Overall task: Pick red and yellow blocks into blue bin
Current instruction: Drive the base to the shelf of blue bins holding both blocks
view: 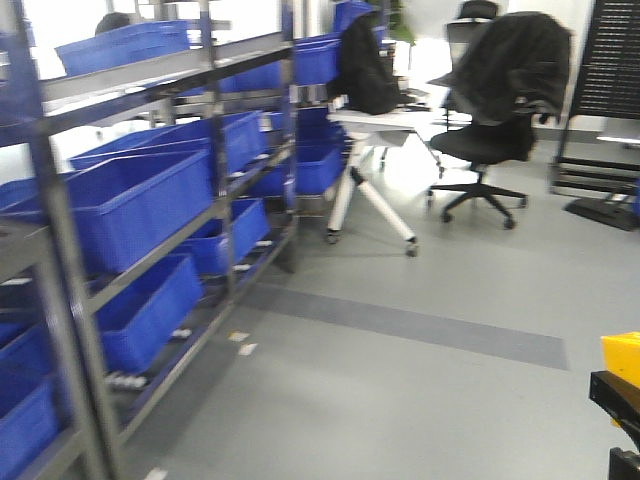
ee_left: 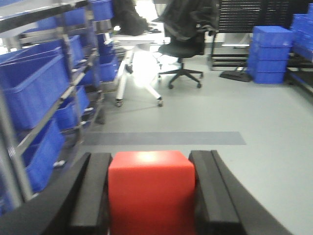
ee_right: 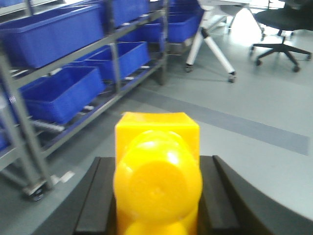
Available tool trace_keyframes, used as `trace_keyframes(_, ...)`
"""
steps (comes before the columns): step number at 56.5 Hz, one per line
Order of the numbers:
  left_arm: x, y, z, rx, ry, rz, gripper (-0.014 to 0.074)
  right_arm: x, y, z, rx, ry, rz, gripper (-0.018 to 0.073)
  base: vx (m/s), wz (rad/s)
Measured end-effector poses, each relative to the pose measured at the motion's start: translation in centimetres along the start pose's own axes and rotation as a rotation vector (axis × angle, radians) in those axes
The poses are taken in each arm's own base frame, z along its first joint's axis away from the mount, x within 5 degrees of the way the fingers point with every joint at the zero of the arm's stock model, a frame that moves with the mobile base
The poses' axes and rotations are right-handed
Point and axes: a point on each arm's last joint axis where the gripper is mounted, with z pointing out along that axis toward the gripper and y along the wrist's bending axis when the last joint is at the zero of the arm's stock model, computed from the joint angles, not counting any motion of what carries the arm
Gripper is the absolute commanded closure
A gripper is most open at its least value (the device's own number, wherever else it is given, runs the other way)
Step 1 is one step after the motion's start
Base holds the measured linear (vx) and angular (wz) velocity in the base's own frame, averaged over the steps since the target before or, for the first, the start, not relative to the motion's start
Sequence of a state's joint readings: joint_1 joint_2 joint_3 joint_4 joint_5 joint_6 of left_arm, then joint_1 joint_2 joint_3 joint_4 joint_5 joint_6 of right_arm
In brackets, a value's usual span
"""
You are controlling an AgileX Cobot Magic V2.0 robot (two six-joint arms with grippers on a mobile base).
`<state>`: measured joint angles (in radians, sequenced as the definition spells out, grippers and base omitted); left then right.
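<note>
Blocks held in the two grippers, one each. The left gripper [ee_left: 151, 156] is closed on the red cube [ee_left: 149, 196], with its two black pads [ee_left: 93, 196] pressed flat against opposite side faces. The right gripper [ee_right: 159, 159] is clamped on the yellow brick [ee_right: 157, 147], pads on its flat sides and a round stud facing the wrist camera. In the front view the brick appears only as a yellow corner at the lower right edge.

Both blocks hang above the grey floor [view: 420, 400], near a metal rack [view: 215, 150] loaded with blue bins [view: 140, 200]. Which bin is the target cannot be told.

Handling, as judged: both pieces look like rigid, light plastic with smooth, somewhat slippery faces. Flat parallel sides therefore suit a grip better than the studs.

Writing: none legible. The small white tags [view: 238, 337] near the rack's foot are too blurred to read.
</note>
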<state>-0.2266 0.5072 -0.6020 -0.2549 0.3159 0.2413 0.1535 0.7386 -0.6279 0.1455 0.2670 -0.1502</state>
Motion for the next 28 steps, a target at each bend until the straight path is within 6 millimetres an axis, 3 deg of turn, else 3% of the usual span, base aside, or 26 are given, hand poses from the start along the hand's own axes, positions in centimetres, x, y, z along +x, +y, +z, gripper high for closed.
trace_keyframes(28, 0.0, 0.0, 0.0, 0.0, 0.0, 0.0, 0.0594, 0.0, 0.0, 0.0, 0.0, 0.0, 0.0, 0.0569, 0.28, -0.39)
